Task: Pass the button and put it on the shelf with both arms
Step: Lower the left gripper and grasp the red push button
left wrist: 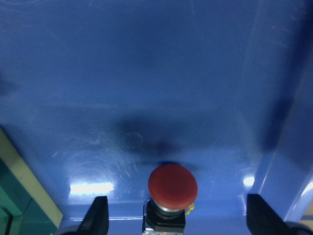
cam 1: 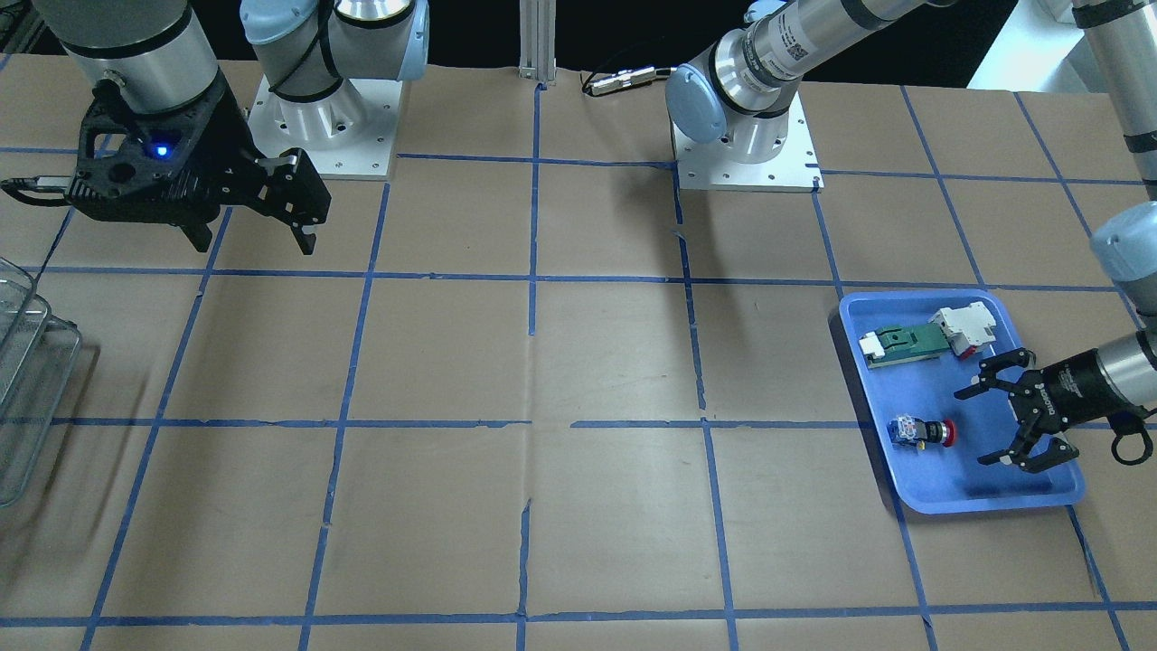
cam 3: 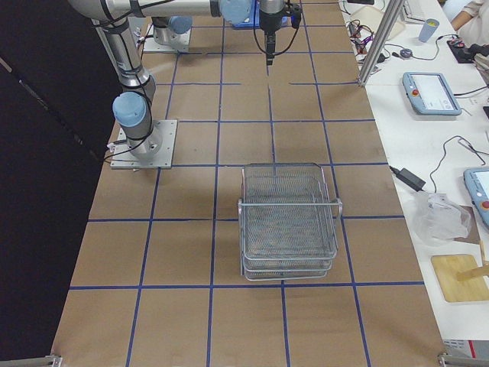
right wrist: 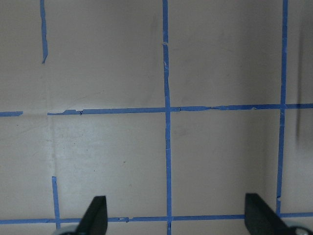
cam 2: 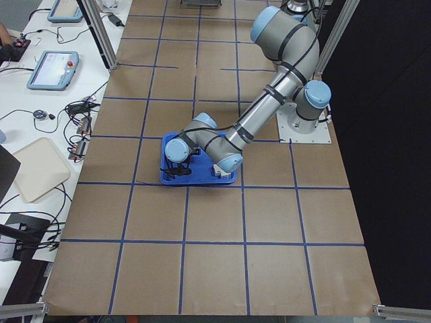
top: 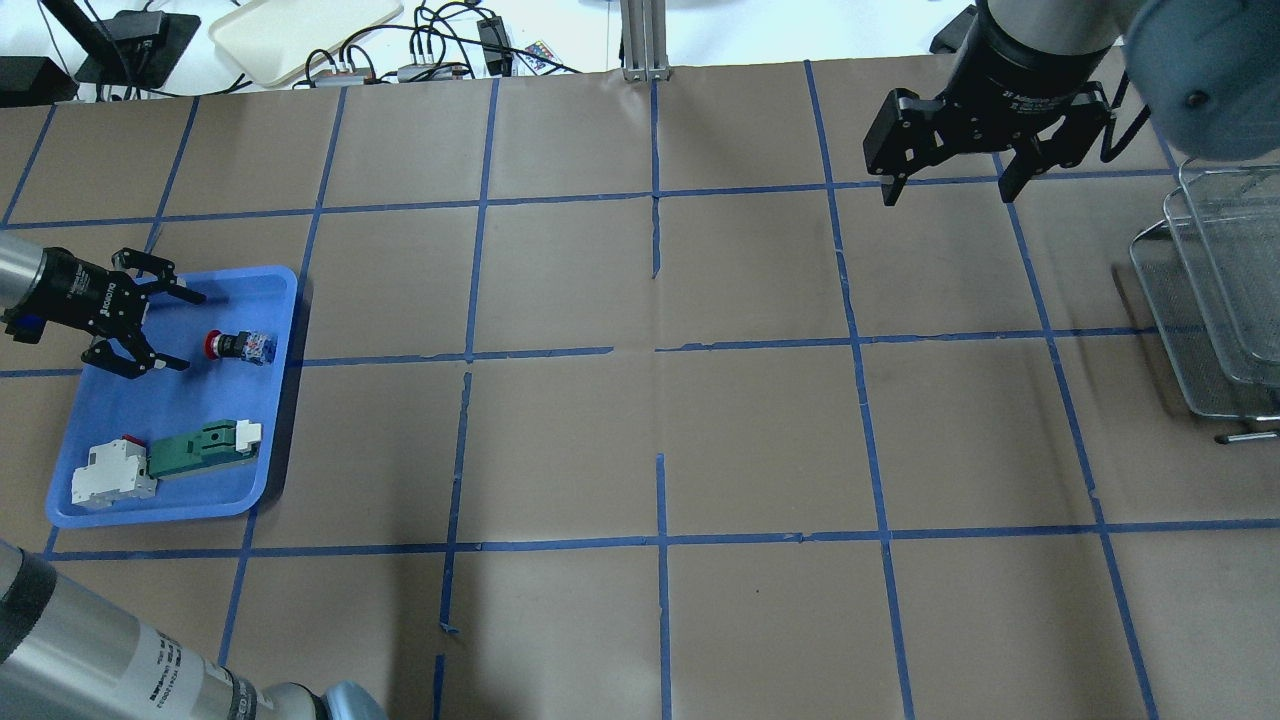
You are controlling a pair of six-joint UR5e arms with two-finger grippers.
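Note:
The button (cam 1: 922, 432) lies on its side in the blue tray (cam 1: 985, 502), red head toward my left gripper (cam 1: 976, 427). That gripper is open and low over the tray, with the button just ahead of its fingertips and in line with the gap. The overhead view shows the same button (top: 240, 345) and gripper (top: 188, 332). In the left wrist view the red head (left wrist: 172, 186) sits between both fingertips (left wrist: 98, 215). My right gripper (top: 946, 192) is open and empty, high over bare table. The wire-mesh shelf (cam 3: 289, 222) stands at the table's right end (top: 1215, 290).
A green-and-white flat part (top: 205, 445) and a white block with a red tab (top: 110, 475) lie in the tray's near half (top: 150, 510). Brown paper with a blue tape grid covers the table. Cables and a cream tray (top: 300, 30) lie beyond the far edge.

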